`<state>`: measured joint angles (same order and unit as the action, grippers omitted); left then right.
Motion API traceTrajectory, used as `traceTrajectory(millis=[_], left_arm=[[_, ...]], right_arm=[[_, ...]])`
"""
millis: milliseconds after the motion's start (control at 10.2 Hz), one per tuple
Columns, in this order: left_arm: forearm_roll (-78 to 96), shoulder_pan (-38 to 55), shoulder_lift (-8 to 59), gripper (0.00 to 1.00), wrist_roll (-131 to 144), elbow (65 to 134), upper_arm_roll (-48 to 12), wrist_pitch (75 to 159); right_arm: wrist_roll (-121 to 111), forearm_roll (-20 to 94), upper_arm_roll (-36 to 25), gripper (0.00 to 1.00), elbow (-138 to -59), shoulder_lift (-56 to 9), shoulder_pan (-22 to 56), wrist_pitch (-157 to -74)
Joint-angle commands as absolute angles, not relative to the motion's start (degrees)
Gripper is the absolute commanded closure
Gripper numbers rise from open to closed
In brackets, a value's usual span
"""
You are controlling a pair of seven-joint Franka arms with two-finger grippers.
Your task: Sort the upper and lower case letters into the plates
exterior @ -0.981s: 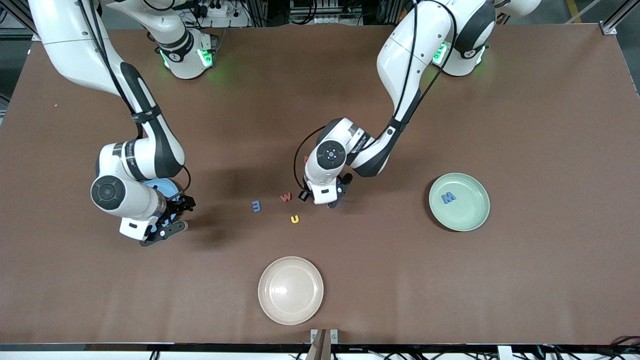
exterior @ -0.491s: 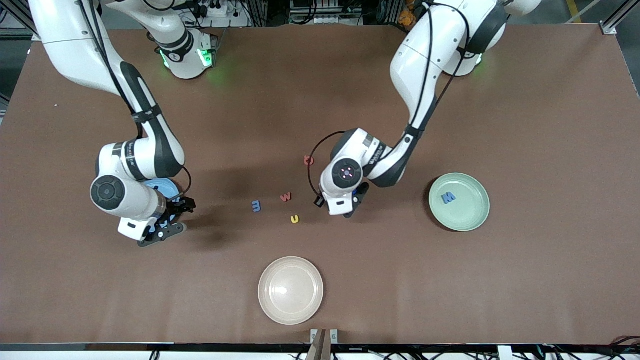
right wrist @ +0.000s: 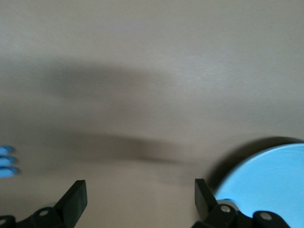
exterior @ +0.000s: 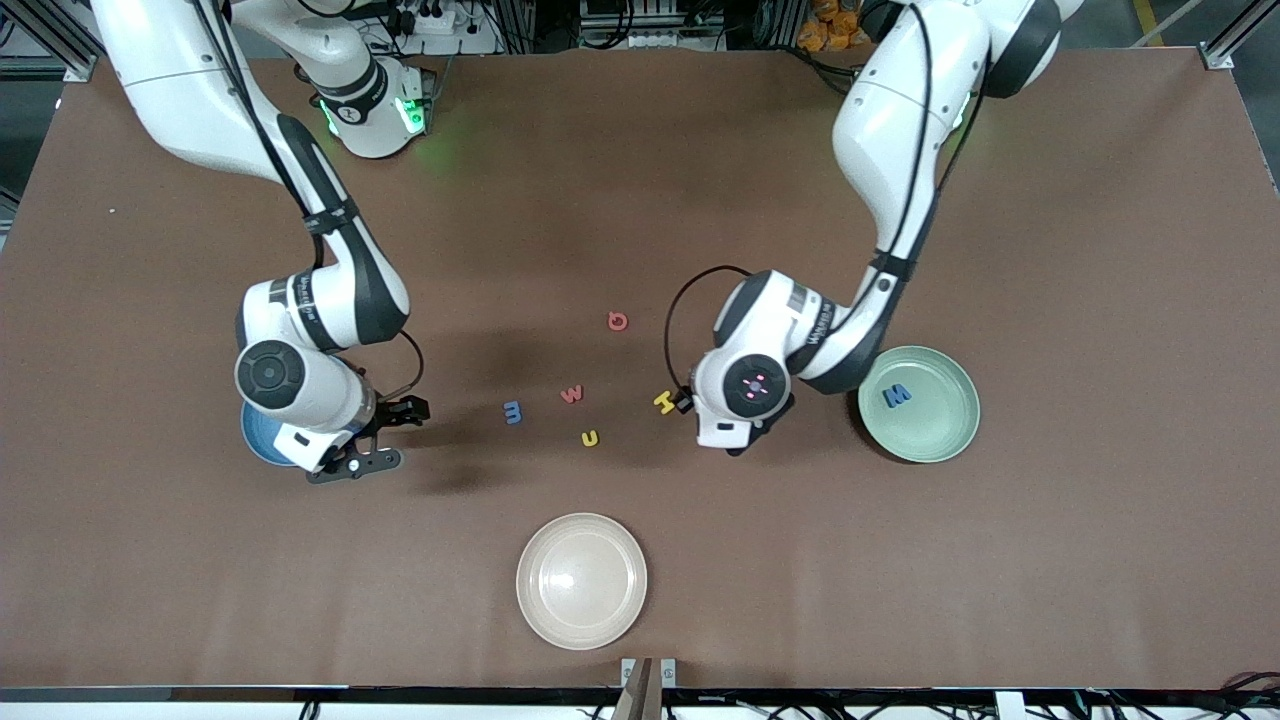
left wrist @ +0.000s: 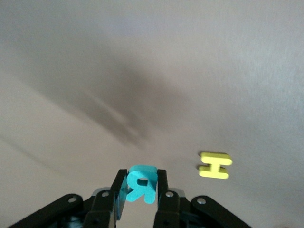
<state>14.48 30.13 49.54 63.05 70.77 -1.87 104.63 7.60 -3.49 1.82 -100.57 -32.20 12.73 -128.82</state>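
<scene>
The letters lie mostly in the middle of the brown surface in the front view: a blue E, a red W, a yellow U, a red G and a yellow H, with a blue M already in the mint green plate. The left gripper hangs by the yellow H, still short of that plate, its arm bent down from the base with the wrist tipped low. The right gripper hangs beside the sky blue plate, its fingers spread wide, and that arm is moving toward the letters. A cream plate sits nearer the camera. In the left wrist view, the fingers are pinching a teal R, with the yellow H on the surface close by. To do this step well, I think the arm should carry the R right over the green plate, go low, then let go gently so it does not bounce out. In the right wrist view, the spread fingers hold nothing, and the sky blue plate shows beside them.
</scene>
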Motion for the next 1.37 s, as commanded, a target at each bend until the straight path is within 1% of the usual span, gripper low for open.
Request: traceTrajectory(millis=[0, 98, 294, 491, 687, 785, 883, 981, 1080, 1178, 1276], left_arm=[[12.4, 27.6, 47.5, 0.86, 52.1, 72.9, -1.4, 99.3], [8.0, 25.8, 47.2, 0.86, 45.2, 72.9, -1.4, 96.4], [2.7, 19.6, 44.8, 0.85, 30.1, 74.4, -1.4, 93.2], [1.1, 12.0, 43.8, 0.85, 14.8, 75.5, -1.4, 92.3], [0.0, 4.2, 44.6, 0.85, 3.3, 75.4, -1.8, 92.7], [0.4, 4.0, 44.8, 0.85, 2.7, 75.6, -1.8, 93.0], [0.6, 4.6, 44.8, 0.83, 3.3, 76.1, -1.9, 93.2], [0.6, 4.4, 44.8, 0.79, 3.3, 76.9, -1.9, 93.9], [0.6, 3.9, 44.7, 0.64, 3.3, 77.4, -2.0, 94.4], [0.6, 4.4, 44.8, 0.44, 3.3, 77.4, -2.0, 94.5], [0.5, 4.7, 44.7, 0.33, 3.3, 77.4, -2.0, 94.5]], right_arm=[[15.7, -3.4, 1.8, 0.00, -99.8, -33.2, 15.0, -129.7], [20.2, -3.4, 1.8, 0.00, -99.8, -33.2, 16.6, -129.7], [28.5, -3.4, 1.8, 0.00, -98.1, -33.2, 22.3, -129.6], [36.5, -0.1, 1.8, 0.00, -96.0, -33.7, 27.4, -129.7], [42.8, 1.4, 1.8, 0.00, -90.6, -37.4, 32.3, -129.6], [48.2, 1.4, 1.8, 0.00, -89.3, -38.7, 32.4, -129.2], [54.9, 1.7, 1.8, 0.00, -89.7, -38.8, 31.6, -128.9], [62.6, 1.7, 1.8, 0.00, -90.1, -38.8, 31.4, -127.7], [67.6, 1.7, 1.8, 0.00, -90.1, -38.8, 31.6, -125.4], [71.6, 1.7, 1.7, 0.00, -90.2, -38.7, 31.0, -123.4], [77.5, 1.7, 1.6, 0.00, -90.2, -38.8, 29.9, -123.9]])
